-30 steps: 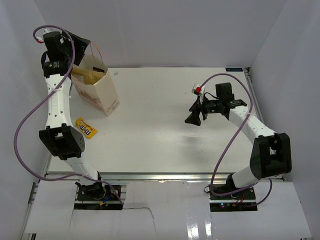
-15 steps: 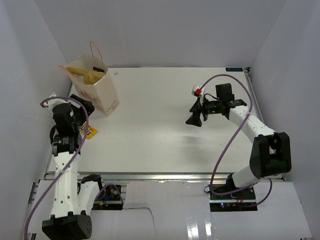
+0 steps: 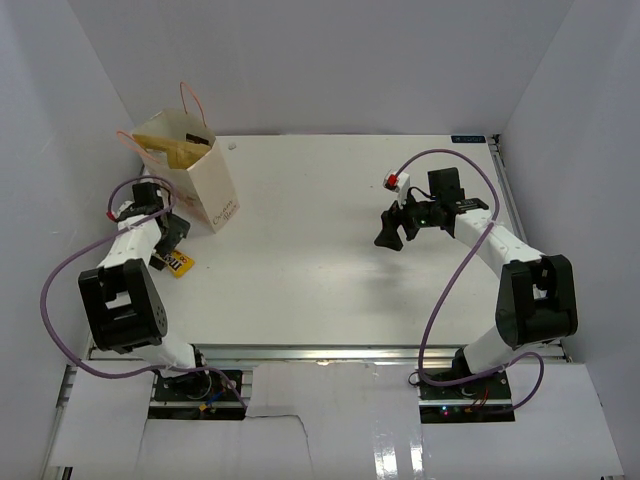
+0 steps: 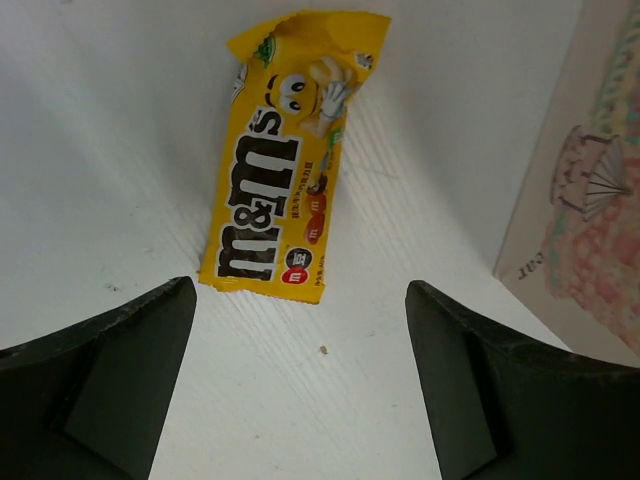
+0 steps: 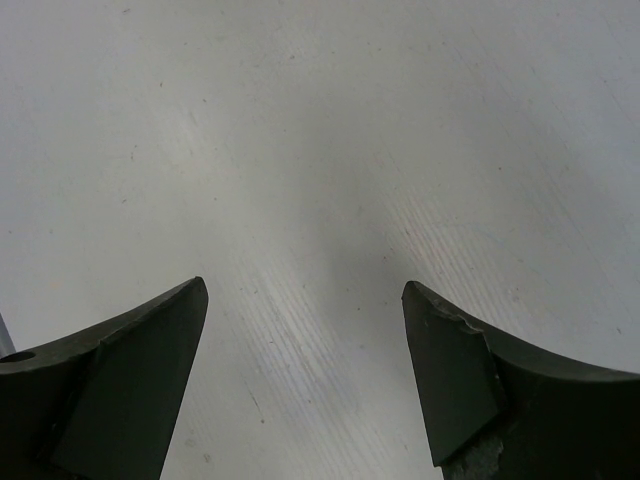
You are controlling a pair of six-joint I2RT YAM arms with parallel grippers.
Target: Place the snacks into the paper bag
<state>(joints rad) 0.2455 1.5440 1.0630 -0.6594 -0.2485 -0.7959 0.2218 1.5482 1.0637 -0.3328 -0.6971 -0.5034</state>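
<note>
Fingers on our left gripper [image 4: 300, 305] stand spread wide, holding nothing, and between them, a little ahead of the tips, we see a yellow M&M's packet [image 4: 285, 160] lying flat on the white table [image 3: 320, 270]. From the top camera we place that packet [image 3: 177, 263] near the table's left edge, a short way in front of the paper bag [image 3: 205, 195], with the left gripper [image 3: 172, 230] poised close to both. The bag stands upright near the far left corner, mouth open, its thin red string handles sticking up. In the left wrist view its printed wall [image 4: 600, 190] fills the right margin. We make out something yellowish inside the mouth, but we cannot tell which snack it is. Over on the right half, our right gripper [image 3: 388, 228] hangs above bare table, well apart from bag and packet, its fingers [image 5: 130, 380] likewise spread with nothing between them.
</note>
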